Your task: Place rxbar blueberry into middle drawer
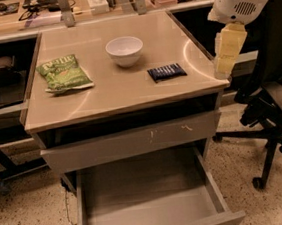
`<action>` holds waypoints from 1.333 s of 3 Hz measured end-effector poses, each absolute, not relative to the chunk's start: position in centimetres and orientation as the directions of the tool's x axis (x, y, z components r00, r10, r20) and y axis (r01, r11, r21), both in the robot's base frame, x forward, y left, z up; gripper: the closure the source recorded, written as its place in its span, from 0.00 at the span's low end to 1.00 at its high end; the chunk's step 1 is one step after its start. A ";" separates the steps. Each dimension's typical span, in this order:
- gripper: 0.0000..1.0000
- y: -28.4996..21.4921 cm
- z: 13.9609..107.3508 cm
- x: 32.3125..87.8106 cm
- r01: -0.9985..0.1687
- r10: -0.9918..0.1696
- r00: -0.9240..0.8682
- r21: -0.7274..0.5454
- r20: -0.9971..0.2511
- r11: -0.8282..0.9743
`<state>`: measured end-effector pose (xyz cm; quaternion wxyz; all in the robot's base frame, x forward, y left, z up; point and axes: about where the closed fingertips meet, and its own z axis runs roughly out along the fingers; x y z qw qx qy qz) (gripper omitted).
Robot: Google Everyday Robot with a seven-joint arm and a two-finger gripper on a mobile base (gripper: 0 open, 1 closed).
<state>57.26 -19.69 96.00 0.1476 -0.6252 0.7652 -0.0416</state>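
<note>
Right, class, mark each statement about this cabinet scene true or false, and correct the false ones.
1. The rxbar blueberry lies on the cabinet top. True.
2. The gripper holds the rxbar blueberry. False: the gripper hangs beside the cabinet top's right edge, apart from the bar.
3. The middle drawer is pulled open. True.
4. The green chip bag lies in the middle drawer. False: it lies on the cabinet top, at its left side.
5. The white bowl lies tipped on its side. False: it stands upright on the cabinet top.
</note>
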 end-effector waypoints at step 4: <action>0.00 -15.1 89.8 68.2 -0.968 -0.967 -0.111 -0.197 -0.228 0.157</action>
